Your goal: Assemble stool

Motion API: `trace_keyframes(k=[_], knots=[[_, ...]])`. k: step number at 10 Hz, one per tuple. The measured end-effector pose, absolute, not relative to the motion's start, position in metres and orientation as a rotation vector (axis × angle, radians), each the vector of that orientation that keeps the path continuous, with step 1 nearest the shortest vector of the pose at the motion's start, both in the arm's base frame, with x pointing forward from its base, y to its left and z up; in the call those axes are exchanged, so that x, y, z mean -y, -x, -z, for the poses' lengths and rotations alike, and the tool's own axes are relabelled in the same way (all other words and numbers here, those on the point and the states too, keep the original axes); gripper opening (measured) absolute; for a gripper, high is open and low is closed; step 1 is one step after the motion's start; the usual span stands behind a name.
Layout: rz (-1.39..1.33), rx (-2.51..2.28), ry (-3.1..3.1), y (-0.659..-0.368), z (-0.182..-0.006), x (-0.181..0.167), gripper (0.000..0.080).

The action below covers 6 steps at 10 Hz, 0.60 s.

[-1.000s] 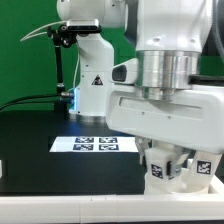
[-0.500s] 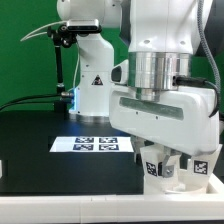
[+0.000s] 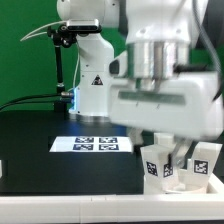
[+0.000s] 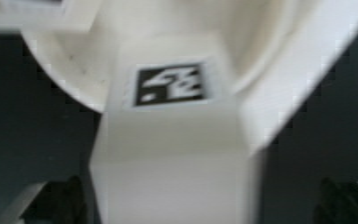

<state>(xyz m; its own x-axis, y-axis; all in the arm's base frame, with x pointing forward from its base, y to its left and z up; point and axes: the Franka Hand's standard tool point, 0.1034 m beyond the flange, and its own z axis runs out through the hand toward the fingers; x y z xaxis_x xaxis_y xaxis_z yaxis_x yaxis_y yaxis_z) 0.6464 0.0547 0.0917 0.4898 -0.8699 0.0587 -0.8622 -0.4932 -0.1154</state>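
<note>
White plastic stool parts (image 3: 178, 160) stand on the black worktop (image 3: 40, 140), directly below the blurred fingers (image 3: 170, 140). The fingers are spread apart and hold nothing. A tagged leg (image 4: 172, 120) fills the wrist view between the fingers.

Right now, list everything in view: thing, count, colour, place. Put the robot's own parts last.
stool legs: at least two visible, white with black-and-white tags, standing at the exterior view's lower right, under the arm; one fills the wrist view.
seat disc: one, white, seen in the wrist view behind the leg.
marker board: one, white with black tags, flat on the table's middle.
table: one, black, across the foreground.
backdrop: one, green, behind.
cables: three, two black and one white, at the exterior view's left.
arm: one, white, blurred, above the legs.
tool: one, dark fingertips either side of the leg, open.
</note>
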Motion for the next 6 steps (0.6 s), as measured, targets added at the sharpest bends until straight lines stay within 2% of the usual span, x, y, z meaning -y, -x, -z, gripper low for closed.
trace_keyframes(k=[1, 2, 6], knots=[[0.149, -1.54, 2.637, -0.634, -0.108, -0.058, 0.0649], [0.141, -1.555, 2.644, -0.632, -0.096, -0.052, 0.0649], [0.141, -1.552, 2.649, -0.633, -0.093, -0.053, 0.0649]])
